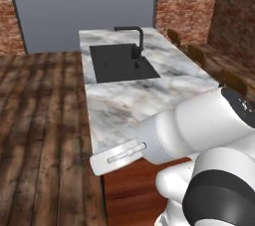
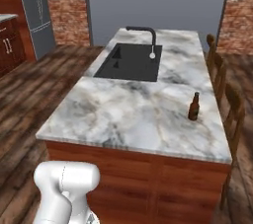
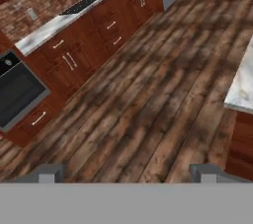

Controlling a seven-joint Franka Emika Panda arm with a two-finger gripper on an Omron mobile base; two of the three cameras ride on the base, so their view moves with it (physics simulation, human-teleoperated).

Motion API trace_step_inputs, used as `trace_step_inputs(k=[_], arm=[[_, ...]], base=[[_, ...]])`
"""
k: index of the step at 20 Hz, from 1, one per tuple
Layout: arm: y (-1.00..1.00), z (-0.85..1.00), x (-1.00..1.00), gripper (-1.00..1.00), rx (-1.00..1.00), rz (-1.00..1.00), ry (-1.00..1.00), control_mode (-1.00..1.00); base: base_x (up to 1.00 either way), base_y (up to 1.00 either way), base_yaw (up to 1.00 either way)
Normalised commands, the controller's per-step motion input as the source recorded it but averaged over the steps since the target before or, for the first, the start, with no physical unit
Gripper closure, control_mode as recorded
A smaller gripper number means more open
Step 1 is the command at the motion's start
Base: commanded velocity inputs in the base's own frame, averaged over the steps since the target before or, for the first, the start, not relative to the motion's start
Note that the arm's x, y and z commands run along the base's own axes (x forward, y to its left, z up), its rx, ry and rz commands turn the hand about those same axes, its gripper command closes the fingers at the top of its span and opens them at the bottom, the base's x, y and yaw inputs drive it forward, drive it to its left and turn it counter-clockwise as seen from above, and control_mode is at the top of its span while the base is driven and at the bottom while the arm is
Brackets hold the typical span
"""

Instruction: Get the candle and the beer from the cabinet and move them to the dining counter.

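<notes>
The beer (image 2: 193, 107), a small dark brown bottle, stands upright on the dining counter (image 2: 123, 114) near its right edge, in front of the black sink (image 2: 129, 62). In the left base view my white arm covers that part of the dining counter (image 1: 129, 105). My gripper (image 3: 127, 173) is open, its two fingertips (image 3: 49, 172) far apart with nothing between them. It looks down over the wooden floor, away from the bottle, with a corner of the dining counter (image 3: 242, 85) at the right. The candle and the cabinet are out of view.
Wooden stools (image 2: 232, 104) line the island's right side. A black faucet (image 1: 137, 36) rises behind the sink (image 1: 122, 63). The hand view holds lower drawer cabinets (image 3: 94, 35), a marble counter with a stove above them, and a built-in oven (image 3: 17, 92). A grey fridge (image 2: 37, 16) stands far left.
</notes>
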Motion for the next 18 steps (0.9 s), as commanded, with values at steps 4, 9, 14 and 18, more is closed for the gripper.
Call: trace_step_inputs(k=[4,9,14,18], arm=[[0.0,0.0,0.0,-1.0,0.0,0.0,0.0,1.0],[0.0,0.0,0.0,-1.0,0.0,0.0,0.0,1.0],[0.0,0.0,0.0,-1.0,0.0,0.0,0.0,1.0],[0.0,0.0,0.0,-1.0,0.0,0.0,0.0,1.0]], base=[[0.0,1.0,0.19],[0.02,1.0,0.18],[0.2,0.87,0.13],[0.49,0.72,0.04]])
